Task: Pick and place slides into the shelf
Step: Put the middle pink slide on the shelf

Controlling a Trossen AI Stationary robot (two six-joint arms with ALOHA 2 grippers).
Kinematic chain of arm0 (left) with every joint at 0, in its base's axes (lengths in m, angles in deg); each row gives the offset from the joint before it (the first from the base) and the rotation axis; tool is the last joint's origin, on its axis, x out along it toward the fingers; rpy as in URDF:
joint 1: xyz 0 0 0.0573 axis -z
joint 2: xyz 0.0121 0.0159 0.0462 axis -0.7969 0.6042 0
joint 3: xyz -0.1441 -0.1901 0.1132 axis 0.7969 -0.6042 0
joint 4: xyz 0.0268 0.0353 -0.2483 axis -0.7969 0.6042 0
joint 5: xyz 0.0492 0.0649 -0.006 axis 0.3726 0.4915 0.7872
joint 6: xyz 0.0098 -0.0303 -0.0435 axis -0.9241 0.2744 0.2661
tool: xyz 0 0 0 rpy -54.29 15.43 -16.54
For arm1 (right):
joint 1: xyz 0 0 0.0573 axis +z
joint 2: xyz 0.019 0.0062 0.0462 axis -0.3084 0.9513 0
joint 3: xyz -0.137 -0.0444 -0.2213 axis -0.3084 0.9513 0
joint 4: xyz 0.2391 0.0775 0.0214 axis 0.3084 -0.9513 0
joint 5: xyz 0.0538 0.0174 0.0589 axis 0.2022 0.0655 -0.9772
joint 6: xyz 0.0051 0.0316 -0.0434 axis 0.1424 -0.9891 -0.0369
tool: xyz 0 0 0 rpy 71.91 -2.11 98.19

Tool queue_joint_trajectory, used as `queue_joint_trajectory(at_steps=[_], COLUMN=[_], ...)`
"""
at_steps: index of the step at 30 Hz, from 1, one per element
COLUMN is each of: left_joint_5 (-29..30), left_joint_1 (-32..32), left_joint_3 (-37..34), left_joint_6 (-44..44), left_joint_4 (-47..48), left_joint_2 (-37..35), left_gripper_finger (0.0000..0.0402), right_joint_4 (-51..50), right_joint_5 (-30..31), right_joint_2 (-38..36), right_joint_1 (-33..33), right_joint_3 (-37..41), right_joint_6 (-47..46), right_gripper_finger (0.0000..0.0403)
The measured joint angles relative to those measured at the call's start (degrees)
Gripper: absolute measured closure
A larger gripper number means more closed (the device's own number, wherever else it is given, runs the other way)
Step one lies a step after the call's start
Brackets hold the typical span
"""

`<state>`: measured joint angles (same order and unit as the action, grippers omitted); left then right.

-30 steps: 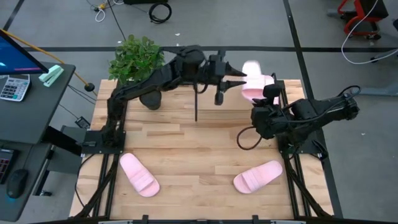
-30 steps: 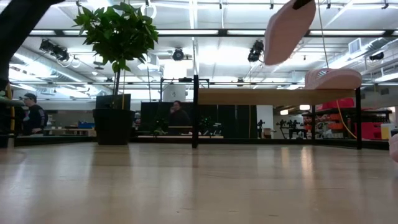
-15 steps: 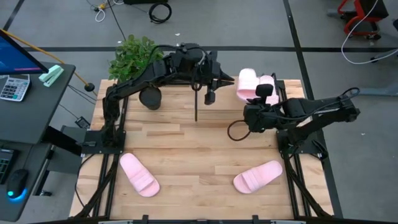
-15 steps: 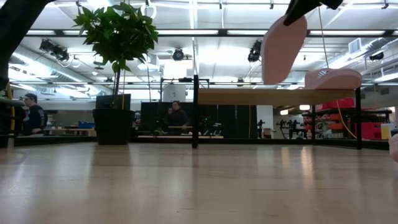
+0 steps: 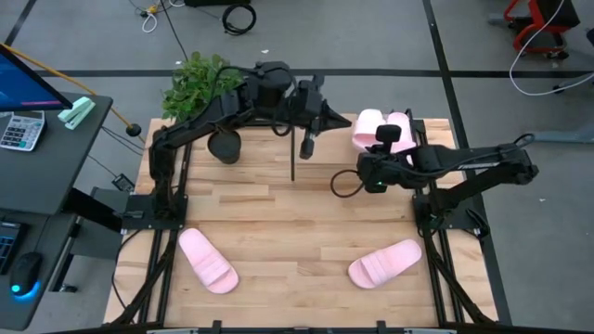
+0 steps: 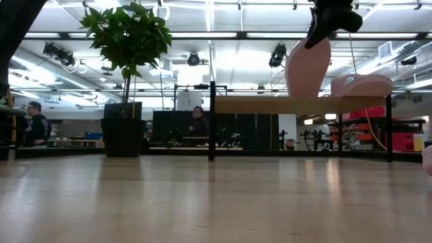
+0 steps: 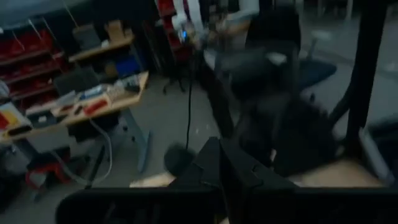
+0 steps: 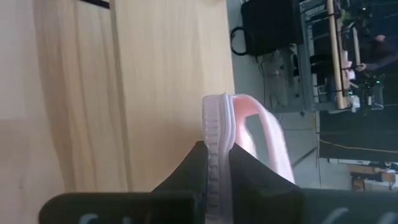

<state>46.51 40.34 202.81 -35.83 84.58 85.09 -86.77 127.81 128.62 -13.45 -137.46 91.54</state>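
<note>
One pale pink slide [image 6: 307, 67] hangs on end just above the shelf's wood top [image 6: 270, 105], with my right gripper [image 6: 329, 20] shut on it. A second slide [image 6: 361, 84] lies on the shelf top at its right end. Seen from above, the two [image 5: 369, 130] [image 5: 401, 125] sit side by side at the far right. Two more slides [image 5: 207, 260] [image 5: 384, 263] lie flat on the table near its front edge. My left gripper [image 5: 336, 121] is shut on nothing, level, high over the shelf's left half. My right gripper pinches the slide's sole [image 8: 216, 143] between its two fingers, at the sole's upper end [image 6: 318, 42]. The fingers slant down from above. The slide hangs nearly upright below them with its strap [image 8: 267, 137] on the far side. Its lower end is close over the shelf top; whether it touches, I cannot tell.
A potted plant [image 5: 200, 83] stands at the table's far left corner, beside the shelf's black frame post [image 5: 293, 158]. Bare wood [image 5: 278, 223] lies between the shelf and the two slides at the front. People stand in the room beyond the table [image 6: 197, 125].
My right gripper has carried the slide down and toward the table's left. The slide has swung from a tilt to nearly upright and now hangs just over the shelf top. My left gripper has drawn back toward the table's left, away from the slide.
</note>
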Motion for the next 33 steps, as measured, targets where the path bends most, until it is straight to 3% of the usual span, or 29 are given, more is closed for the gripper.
queue_joint_trajectory(at_steps=[7,14,19,21,26,33], left_joint_5=[7.24,9.64,29.11,33.07,41.10,40.47], left_joint_1=[3.02,4.10,4.04,4.02,4.46,4.42], left_joint_3=[-0.02,-0.01,0.00,-0.40,-8.47,-26.04], left_joint_6=[4.61,11.46,19.21,21.00,26.76,28.21], left_joint_4=[-10.66,-28.67,-32.72,-32.62,-40.33,-54.32], left_joint_2=[0.02,0.02,0.02,0.09,-0.41,-5.45], left_gripper_finger=[0.0396,0.0398,0.0398,0.0398,0.0398,0.0399], right_joint_4=[1.08,1.24,1.19,1.20,1.18,1.20], right_joint_5=[-0.18,-0.03,0.03,0.01,0.03,-0.16], right_joint_2=[-1.10,-5.23,-8.32,-9.18,-10.10,-10.05], right_joint_1=[0.02,-1.17,-1.51,-1.51,-1.51,-1.51], right_joint_3=[0.80,0.80,0.80,0.80,0.80,0.80], right_joint_6=[0.46,3.10,3.22,3.84,6.24,7.75], right_gripper_finger=[0.0365,0.0365,0.0365,0.0365,0.0365,0.0365])
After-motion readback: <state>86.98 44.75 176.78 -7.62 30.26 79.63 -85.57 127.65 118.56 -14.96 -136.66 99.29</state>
